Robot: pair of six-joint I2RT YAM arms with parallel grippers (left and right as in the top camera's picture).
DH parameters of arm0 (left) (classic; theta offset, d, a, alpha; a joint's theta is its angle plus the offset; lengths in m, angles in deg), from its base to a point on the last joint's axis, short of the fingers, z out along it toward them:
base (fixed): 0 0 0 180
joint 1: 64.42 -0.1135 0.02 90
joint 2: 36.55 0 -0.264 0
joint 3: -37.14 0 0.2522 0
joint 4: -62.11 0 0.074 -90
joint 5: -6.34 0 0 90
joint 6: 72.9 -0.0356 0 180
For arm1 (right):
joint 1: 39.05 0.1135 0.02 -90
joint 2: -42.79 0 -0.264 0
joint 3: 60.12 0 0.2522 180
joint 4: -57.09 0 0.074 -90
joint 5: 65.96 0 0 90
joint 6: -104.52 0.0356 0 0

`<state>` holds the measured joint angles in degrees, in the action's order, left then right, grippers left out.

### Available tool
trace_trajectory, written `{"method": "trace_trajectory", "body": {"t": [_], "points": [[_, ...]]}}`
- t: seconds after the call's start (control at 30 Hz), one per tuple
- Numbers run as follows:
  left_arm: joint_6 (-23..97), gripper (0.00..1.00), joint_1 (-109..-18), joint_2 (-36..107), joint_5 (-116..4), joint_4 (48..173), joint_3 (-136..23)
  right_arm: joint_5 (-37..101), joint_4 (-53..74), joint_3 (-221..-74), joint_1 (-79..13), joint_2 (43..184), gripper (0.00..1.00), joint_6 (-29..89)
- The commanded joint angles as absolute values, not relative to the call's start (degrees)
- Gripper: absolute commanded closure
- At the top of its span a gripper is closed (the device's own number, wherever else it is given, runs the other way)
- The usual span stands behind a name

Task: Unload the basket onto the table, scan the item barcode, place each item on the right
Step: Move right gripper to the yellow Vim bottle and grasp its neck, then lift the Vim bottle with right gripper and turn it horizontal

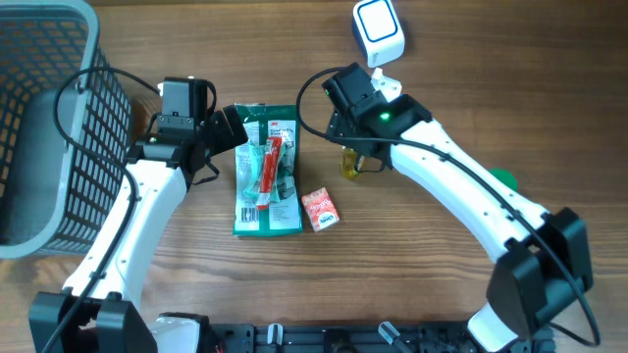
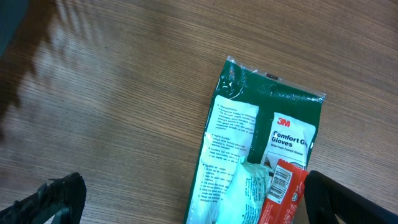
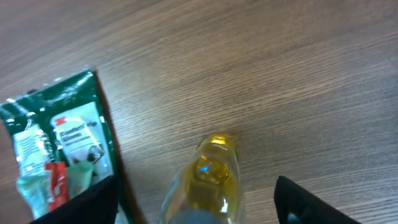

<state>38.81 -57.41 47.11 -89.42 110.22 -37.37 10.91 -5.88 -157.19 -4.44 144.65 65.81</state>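
A small bottle of yellow liquid [image 1: 350, 163] stands on the wooden table, seen close up in the right wrist view as the bottle [image 3: 208, 177]. My right gripper [image 3: 198, 208] straddles it, open, with a gap of table showing on each side of the glass. In the overhead view that right gripper [image 1: 351, 155] hangs directly over the bottle. The white barcode scanner [image 1: 379, 29] stands at the back of the table. My left gripper [image 2: 193, 208] is wide open and above the far end of a green glove packet [image 2: 261, 155], holding nothing.
A red-and-white sachet [image 1: 267, 169] with a barcode lies on the green packet [image 1: 267, 211]. A small red carton [image 1: 320, 209] sits beside it. A grey wire basket [image 1: 49, 118] fills the left side. Something green [image 1: 503, 179] peeks out behind the right arm.
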Motion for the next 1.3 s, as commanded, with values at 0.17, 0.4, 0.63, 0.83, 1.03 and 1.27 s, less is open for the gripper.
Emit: {"method": "trace_trajectory", "body": {"t": [0.17, 0.4, 0.63, 0.83, 1.03, 1.27], "points": [[38.3, 0.0, -57.5, 46.7, -89.8, 110.2, -38.0, 12.2, -6.3, -157.6, -4.4, 149.5, 0.24, 67.5], [38.3, 0.01, -57.5, 46.7, -89.7, 110.2, -38.0, 12.5, -6.9, -157.7, -4.4, 149.4, 0.43, 67.0], [38.3, 0.0, -57.5, 46.7, -89.7, 110.2, -38.0, 12.5, -7.1, -157.7, -4.4, 149.4, 0.55, 54.6], [38.3, 0.0, -57.5, 46.7, -89.7, 110.1, -38.0, 12.5, -8.2, -157.7, -4.6, 149.2, 0.62, 48.8], [38.3, 0.0, -57.5, 46.7, -89.8, 110.2, -38.0, 12.6, -8.6, -157.7, -4.9, 146.1, 0.61, 36.7], [38.3, 0.0, -57.5, 46.7, -89.7, 110.2, -38.0, 13.7, -10.0, -157.7, -5.0, 145.7, 0.6, 31.2]]}}
